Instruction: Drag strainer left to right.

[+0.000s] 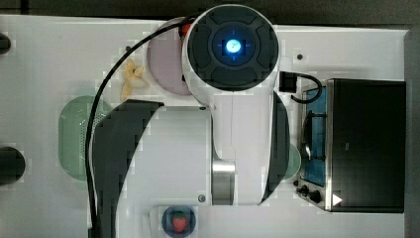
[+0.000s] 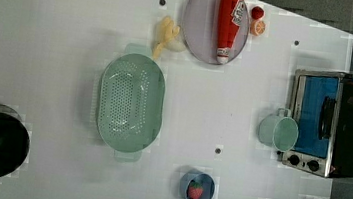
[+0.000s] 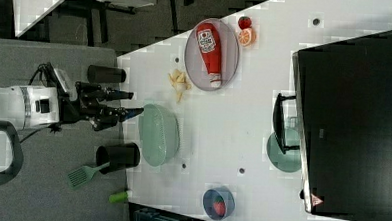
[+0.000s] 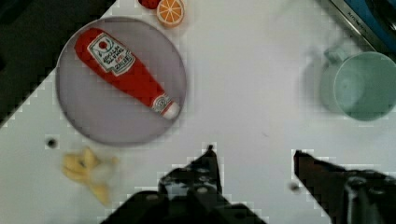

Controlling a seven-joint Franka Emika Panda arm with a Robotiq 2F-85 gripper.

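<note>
The hand (image 3: 134, 103) is open and empty, high above the table, well away from the strainer (image 3: 159, 134). Nothing dragged yet; next, hook its rim.

The ketchup bottle (image 4: 126, 70) bears a label (wording illegible).

A white table (image 2: 70, 42) is carrying everything. The mint-green strainer (image 2: 131, 103) is sitting on it in the left view's left half, with a peeled toy banana (image 2: 165, 35) lying just beside its upper rim. A lilac plate (image 2: 198, 31) is resting near the top edge, an orange slice (image 2: 257, 27) and a small red fruit (image 2: 257, 12) lying beside it. A mint mug (image 2: 279, 132) is standing just beside a toaster oven (image 2: 325, 124). A blue bowl (image 2: 196, 187) is sitting near the bottom edge.
</note>
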